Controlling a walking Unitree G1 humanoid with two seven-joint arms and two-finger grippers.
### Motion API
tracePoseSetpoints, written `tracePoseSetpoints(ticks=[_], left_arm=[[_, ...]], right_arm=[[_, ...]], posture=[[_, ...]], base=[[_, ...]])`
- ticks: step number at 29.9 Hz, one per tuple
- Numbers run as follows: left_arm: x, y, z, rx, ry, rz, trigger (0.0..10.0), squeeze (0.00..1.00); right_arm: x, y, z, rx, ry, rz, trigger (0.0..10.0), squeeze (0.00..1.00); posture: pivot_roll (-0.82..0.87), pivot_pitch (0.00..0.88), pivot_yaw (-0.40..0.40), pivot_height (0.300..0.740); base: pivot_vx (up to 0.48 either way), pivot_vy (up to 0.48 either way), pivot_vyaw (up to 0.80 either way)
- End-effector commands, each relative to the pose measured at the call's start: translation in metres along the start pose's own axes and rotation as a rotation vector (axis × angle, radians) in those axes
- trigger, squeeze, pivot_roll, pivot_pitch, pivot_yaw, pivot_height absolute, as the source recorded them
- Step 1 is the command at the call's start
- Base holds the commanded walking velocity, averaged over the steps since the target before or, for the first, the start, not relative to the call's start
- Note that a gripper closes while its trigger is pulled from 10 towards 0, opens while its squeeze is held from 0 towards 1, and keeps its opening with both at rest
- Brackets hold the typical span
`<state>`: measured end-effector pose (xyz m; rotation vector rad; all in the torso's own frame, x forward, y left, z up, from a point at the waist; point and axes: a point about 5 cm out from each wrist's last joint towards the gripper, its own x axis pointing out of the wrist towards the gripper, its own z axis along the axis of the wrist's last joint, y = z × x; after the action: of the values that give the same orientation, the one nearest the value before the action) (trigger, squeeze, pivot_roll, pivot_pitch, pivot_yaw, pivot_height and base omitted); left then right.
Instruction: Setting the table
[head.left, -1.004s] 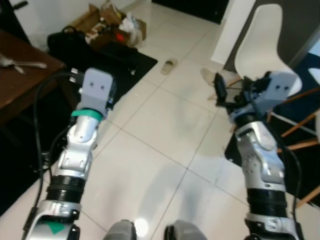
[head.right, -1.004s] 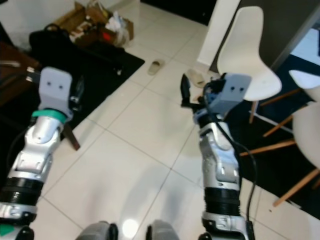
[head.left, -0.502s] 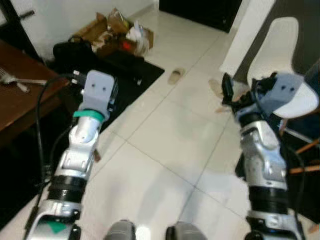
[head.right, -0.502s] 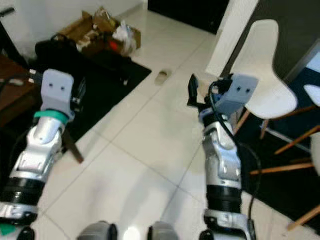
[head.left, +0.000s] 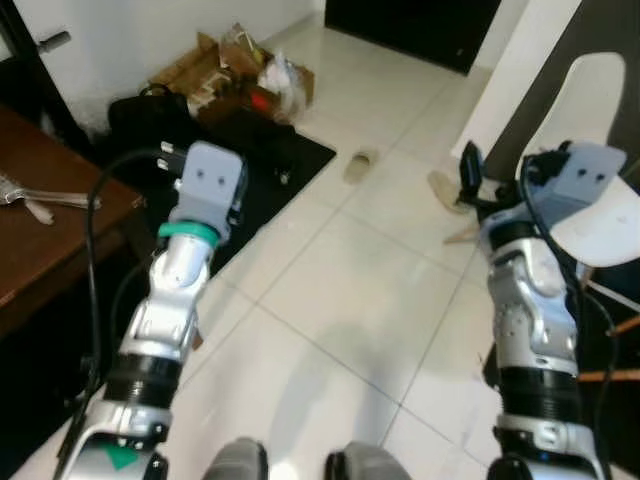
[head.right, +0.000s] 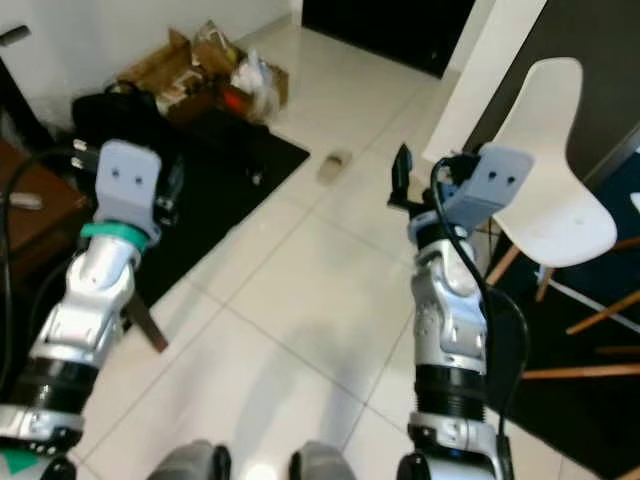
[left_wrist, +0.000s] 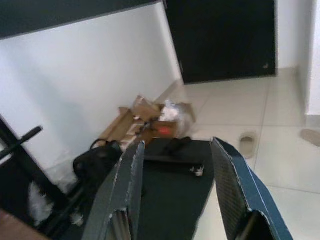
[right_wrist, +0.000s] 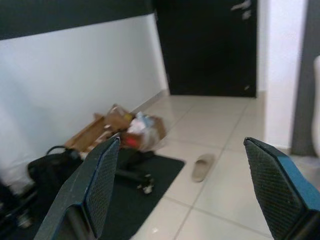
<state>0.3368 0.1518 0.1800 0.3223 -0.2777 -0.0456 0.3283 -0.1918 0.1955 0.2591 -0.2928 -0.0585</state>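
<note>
On the brown desk (head.left: 40, 230), far to the left, lie the forks (head.left: 35, 195). Light, stiff, slippery metal; best pinched mid-handle. Left claw (left_wrist: 177, 195) partly open and holding nothing. Right claw (right_wrist: 192, 185) wide, out over the floor (head.left: 340, 290).

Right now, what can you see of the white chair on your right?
The white chair has a smooth moulded shell, plastic by its look, with a tall rounded back and slanting light wooden legs. It stands upright on a dark mat beside the pale tiled floor. The right gripper is raised in front of it.
</note>
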Motion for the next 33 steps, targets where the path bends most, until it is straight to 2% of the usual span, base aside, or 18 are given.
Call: tracePoseSetpoints(ticks=[1,9,33], left_arm=[[-0.0034,-0.0044,-0.0024,-0.001,0.014,0.000,10.0,0.00],[-0.0066,-0.0045,0.0008,-0.025,0.000,0.002,10.0,0.00],[-0.0078,-0.0076,0.0019,-0.045,0.012,-0.017,10.0,0.00]], right_arm=[[-0.0024,-0.0057,-0.0016,0.027,0.005,-0.021,10.0,0.00],[-0.0011,-0.0103,-0.0017,0.050,0.003,-0.050,10.0,0.00],[-0.0012,-0.0069,0.0001,0.051,-0.010,-0.037,10.0,0.00]], posture=[[-0.04,0.000,0.016,0.740],[-0.03,0.000,0.009,0.740],[-0.03,0.000,0.017,0.740]], base=[[0.000,0.000,0.00],[0.000,0.000,0.08],[0.000,0.000,0.80]])
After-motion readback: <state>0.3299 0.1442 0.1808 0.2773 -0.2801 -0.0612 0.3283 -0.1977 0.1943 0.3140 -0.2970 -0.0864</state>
